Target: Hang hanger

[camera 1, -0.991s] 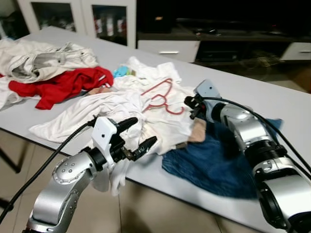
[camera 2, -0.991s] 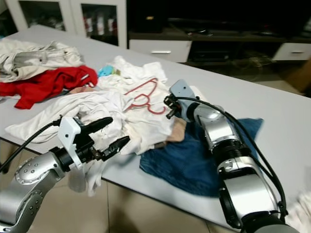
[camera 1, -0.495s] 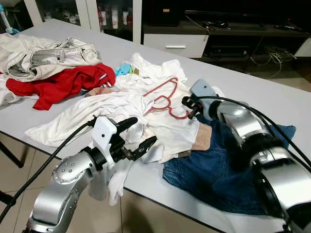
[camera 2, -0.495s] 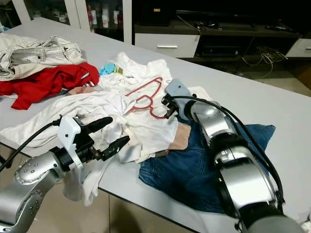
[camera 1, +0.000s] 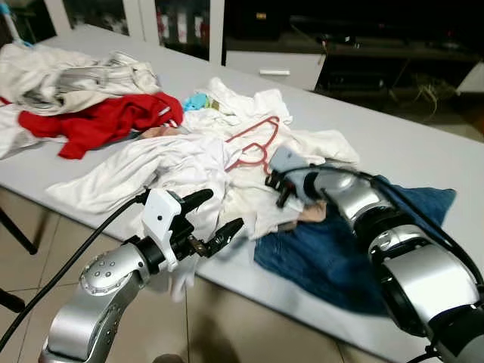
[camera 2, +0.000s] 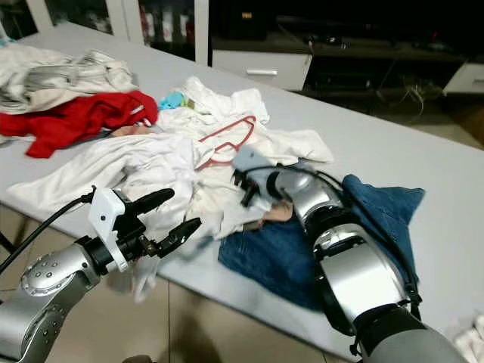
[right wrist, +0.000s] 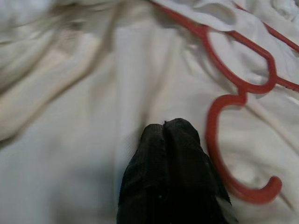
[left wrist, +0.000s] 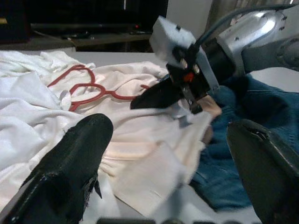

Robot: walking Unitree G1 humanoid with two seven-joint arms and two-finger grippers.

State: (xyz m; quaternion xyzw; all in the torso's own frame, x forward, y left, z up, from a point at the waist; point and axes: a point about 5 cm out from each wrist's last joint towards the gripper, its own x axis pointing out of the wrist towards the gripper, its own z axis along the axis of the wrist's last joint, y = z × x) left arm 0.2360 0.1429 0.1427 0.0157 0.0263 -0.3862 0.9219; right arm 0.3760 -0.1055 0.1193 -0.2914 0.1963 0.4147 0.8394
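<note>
Red hanger (camera 1: 255, 144) lying flat on the white clothes (camera 1: 181, 162) heaped mid-table, part of its frame tucked under a fold, hook toward the near edge. Right gripper (camera 1: 278, 186) over the white clothes just beside the hook, fingers pressed together on nothing, tips seemingly on the cloth, though blur leaves that unsure. Left gripper (camera 1: 212, 219) beyond the table's (camera 1: 423, 159) near edge, off the hanger's near side, fingers spread wide and holding nothing. Blue jeans (camera 1: 355, 242) beside the hanger, under the right arm, reaching the near edge. Red garment (camera 1: 98, 121) and more pale clothes (camera 1: 76, 76) farther along the table from the hanger. Bare tabletop beyond the hanger toward the far edge.
</note>
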